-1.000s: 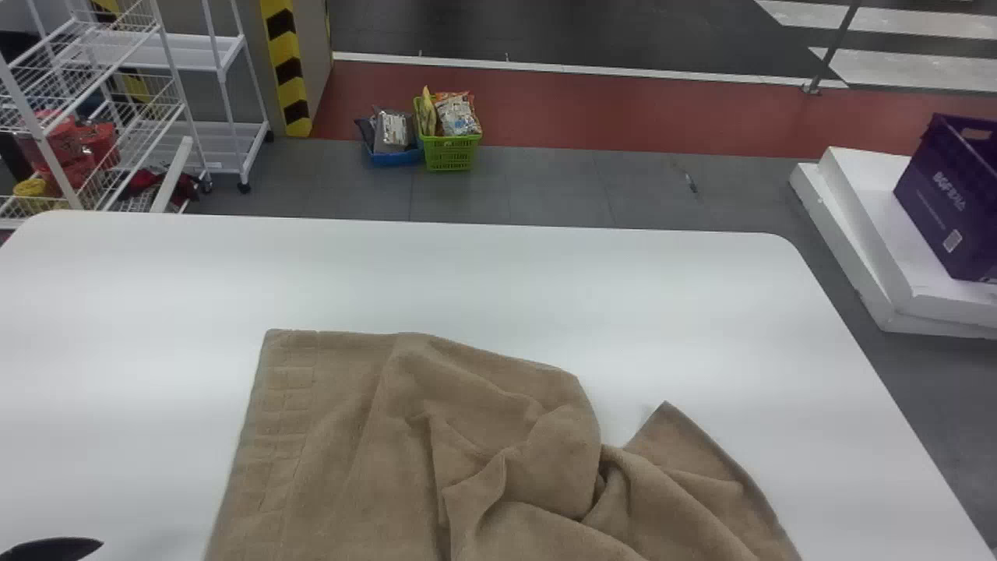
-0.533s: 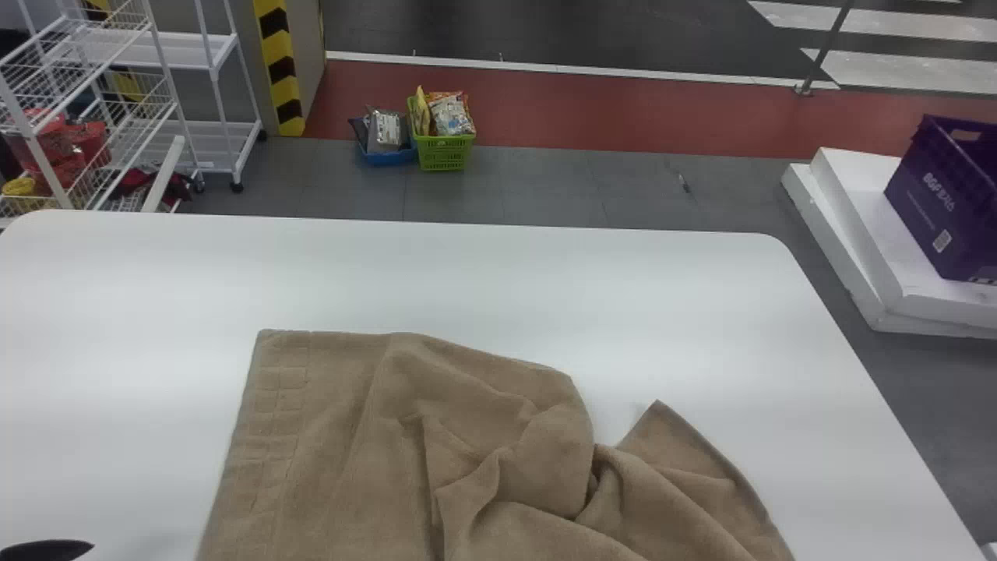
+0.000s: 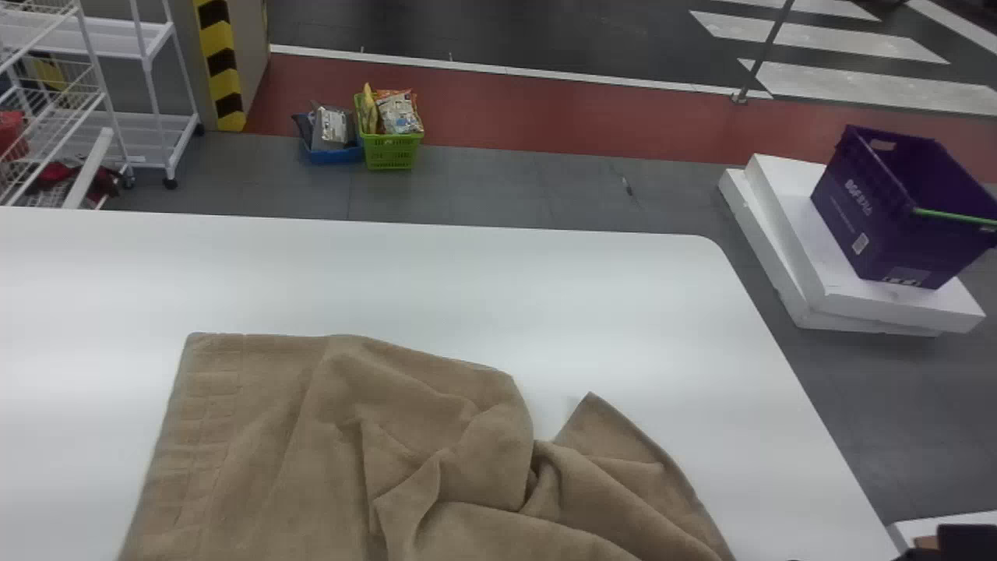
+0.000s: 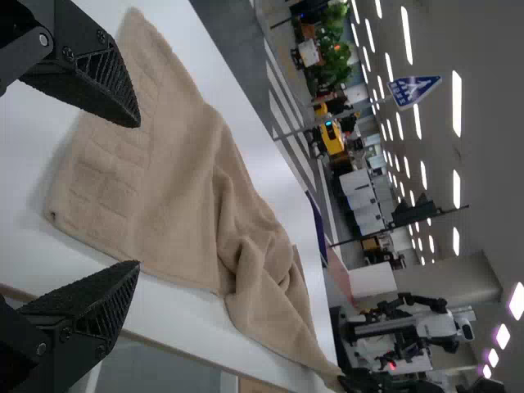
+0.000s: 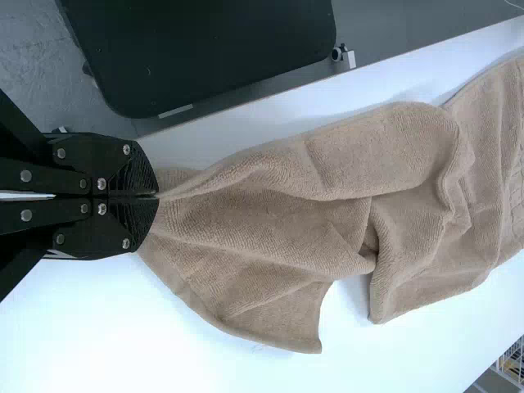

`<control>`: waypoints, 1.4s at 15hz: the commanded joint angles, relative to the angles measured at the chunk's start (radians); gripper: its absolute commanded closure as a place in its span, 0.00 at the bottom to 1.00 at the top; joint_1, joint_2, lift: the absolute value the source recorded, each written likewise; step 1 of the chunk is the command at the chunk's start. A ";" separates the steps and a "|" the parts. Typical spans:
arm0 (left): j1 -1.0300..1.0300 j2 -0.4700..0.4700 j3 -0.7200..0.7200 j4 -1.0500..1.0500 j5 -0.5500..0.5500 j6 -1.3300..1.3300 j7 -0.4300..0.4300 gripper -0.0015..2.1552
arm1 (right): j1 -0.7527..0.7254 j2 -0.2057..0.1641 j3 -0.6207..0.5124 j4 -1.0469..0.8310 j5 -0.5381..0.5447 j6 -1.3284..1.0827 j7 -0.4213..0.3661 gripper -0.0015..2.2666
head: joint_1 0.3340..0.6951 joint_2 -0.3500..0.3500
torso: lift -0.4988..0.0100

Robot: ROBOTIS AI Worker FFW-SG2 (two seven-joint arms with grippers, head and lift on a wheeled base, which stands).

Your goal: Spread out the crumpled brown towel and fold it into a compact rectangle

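With my right gripper, I pinch one bunched-up end of the brown towel. The towel lies on the white table, flatter at its left side and rumpled toward the right. My left gripper, fingers wide apart, is near the flatter side.

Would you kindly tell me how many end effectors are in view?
2: the left end effector, open near the towel, and the right end effector, shut on it.

- Rows of ceiling lamps burn white, high beyond the towel.
- The table gleams bright around the towel.
- Soft, faint shadow hugs the towel's edges.
- Grey floor beyond the towel looks dimmer.
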 commanded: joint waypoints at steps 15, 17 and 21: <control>-0.064 -0.003 -0.135 -0.165 -0.268 0.517 -0.004 0.12 | 0.000 0.014 0.017 -0.013 0.014 0.024 0.003 0.52 | 1.00 0.07 | 0.73; -0.064 -0.003 -0.139 -0.167 -0.279 0.517 -0.009 0.17 | -0.002 0.016 0.017 -0.013 0.014 0.027 0.003 0.52 | 1.00 0.07 | 0.73; -0.066 -0.003 -0.156 -0.161 -0.303 0.511 0.007 0.17 | -0.002 0.017 0.017 -0.013 0.011 0.030 0.003 0.52 | 1.00 0.06 | 0.73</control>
